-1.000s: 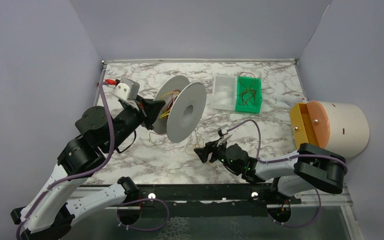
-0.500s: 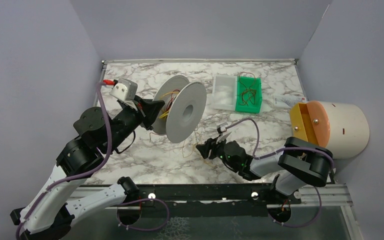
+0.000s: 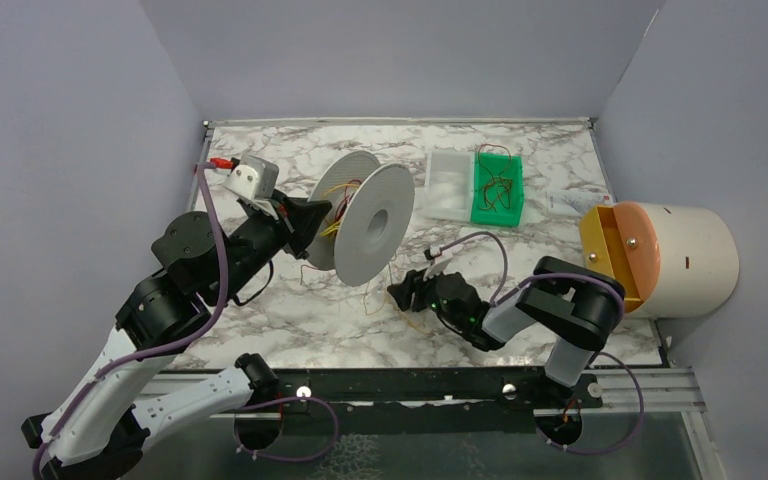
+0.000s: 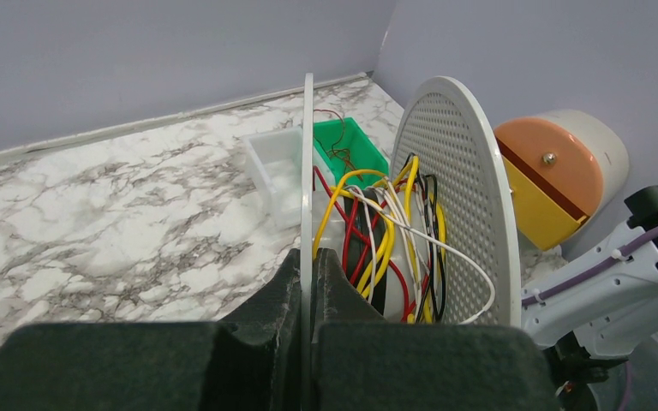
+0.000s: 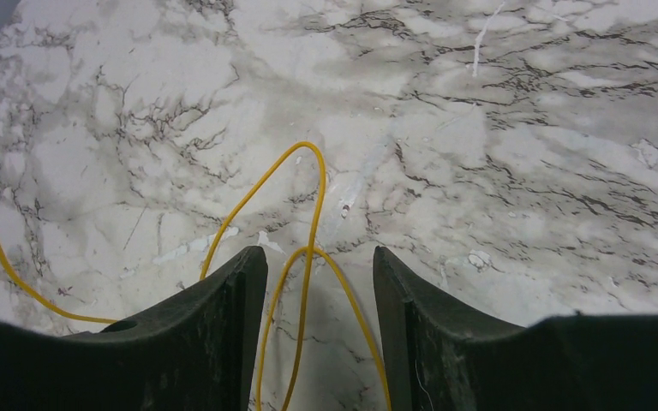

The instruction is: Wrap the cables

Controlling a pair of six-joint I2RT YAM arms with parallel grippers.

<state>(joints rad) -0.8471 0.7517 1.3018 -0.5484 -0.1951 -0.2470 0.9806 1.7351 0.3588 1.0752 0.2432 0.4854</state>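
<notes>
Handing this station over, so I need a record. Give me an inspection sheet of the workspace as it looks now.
Surface: marble-patterned table.
Job's things: spool upright, wires partly wound between its discs; one yellow wire loose on table.
Clutter: white tray, green tray holding thin wires, cream drum with orange face.
Claws: left claw shut on spool's disc; right claw open, straddling yellow wire.
Cables: lilac cords, looped.
Surroundings: plain lilac walls.
</notes>
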